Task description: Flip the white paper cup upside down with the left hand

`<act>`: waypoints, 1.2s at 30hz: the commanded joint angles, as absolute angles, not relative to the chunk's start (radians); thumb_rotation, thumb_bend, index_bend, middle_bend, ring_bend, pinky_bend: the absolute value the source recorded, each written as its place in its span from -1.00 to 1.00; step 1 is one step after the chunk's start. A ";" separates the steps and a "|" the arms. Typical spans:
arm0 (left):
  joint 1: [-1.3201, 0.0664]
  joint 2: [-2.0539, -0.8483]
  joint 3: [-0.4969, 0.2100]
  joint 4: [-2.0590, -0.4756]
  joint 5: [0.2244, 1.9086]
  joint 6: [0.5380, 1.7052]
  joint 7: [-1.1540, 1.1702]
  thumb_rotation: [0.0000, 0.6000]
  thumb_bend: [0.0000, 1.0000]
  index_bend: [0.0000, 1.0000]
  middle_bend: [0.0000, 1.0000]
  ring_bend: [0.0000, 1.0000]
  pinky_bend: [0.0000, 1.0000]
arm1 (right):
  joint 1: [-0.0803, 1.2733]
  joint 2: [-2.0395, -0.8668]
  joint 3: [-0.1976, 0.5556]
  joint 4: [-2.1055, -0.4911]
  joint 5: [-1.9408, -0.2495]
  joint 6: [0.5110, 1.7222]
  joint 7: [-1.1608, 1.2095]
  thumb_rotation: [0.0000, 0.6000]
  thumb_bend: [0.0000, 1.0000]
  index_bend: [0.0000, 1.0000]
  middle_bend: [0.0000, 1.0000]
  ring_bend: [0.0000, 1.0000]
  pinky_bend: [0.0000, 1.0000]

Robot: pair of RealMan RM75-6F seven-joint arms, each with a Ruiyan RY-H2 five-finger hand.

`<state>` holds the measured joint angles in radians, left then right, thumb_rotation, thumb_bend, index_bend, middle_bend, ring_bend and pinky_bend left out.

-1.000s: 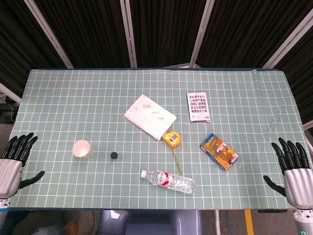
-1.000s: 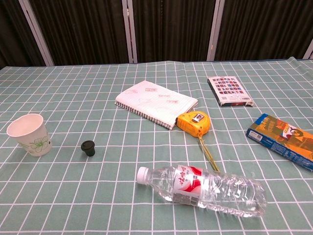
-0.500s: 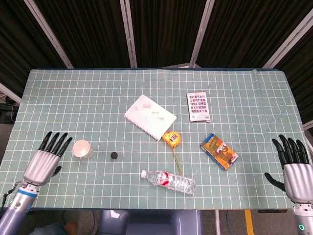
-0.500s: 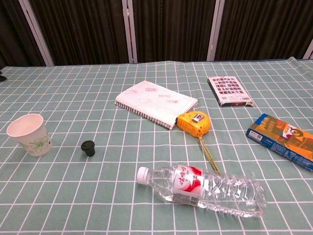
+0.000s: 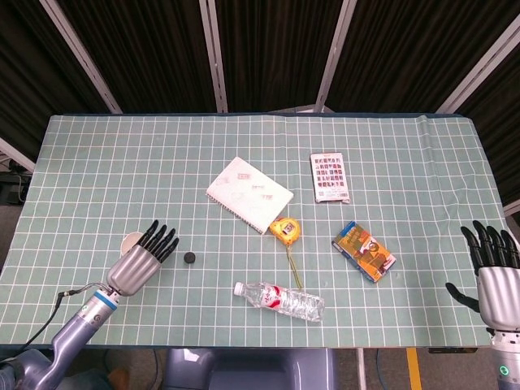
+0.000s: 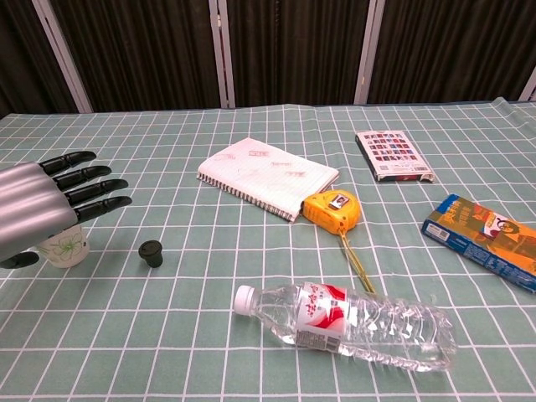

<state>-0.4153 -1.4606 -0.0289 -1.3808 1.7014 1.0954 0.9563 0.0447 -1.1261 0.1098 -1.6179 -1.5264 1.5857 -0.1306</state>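
White paper cup is standing upright just left of the black cap, so the spread, empty left hand down beside it should be wrapping its side low.

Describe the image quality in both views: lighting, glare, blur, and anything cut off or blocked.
Head view: even, soft lighting, faint shadows, sharp throughout; the left hand covers most of the white paper cup. Chest view: sharp, small highlights on the water bottle; the left hand is cropped by the frame edge and hides the cup's top. The right hand appears only in the head view.

A lab test bench: a grid-printed table mat backed by dark pleated curtains on metal framing.
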 commanded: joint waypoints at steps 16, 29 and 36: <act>-0.429 -1.521 -0.035 -1.325 1.638 1.116 1.078 1.00 -0.64 -0.30 -0.38 -0.42 -0.31 | 0.049 -1.134 0.117 -1.591 -1.516 1.585 -0.097 1.00 -1.00 -1.00 -1.00 -1.00 -1.00; -0.401 -1.394 -0.183 -1.550 1.387 1.134 0.473 1.00 -0.64 -0.10 -0.27 -0.32 -0.22 | 0.054 -1.139 0.117 -1.585 -1.508 1.574 -0.100 1.00 -1.00 -1.00 -1.00 -1.00 -1.00; -0.439 -1.305 -0.222 -1.519 1.283 0.911 -0.084 1.00 -0.64 -0.10 -0.29 -0.34 -0.27 | 0.059 -1.146 0.113 -1.585 -1.509 1.567 -0.116 1.00 -1.00 -1.00 -1.00 -1.00 -1.00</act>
<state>-0.4195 -1.3879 -0.1642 -1.4954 1.4057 1.0705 0.2882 0.0583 -1.1453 0.1136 -1.5845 -1.5088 1.5676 -0.1159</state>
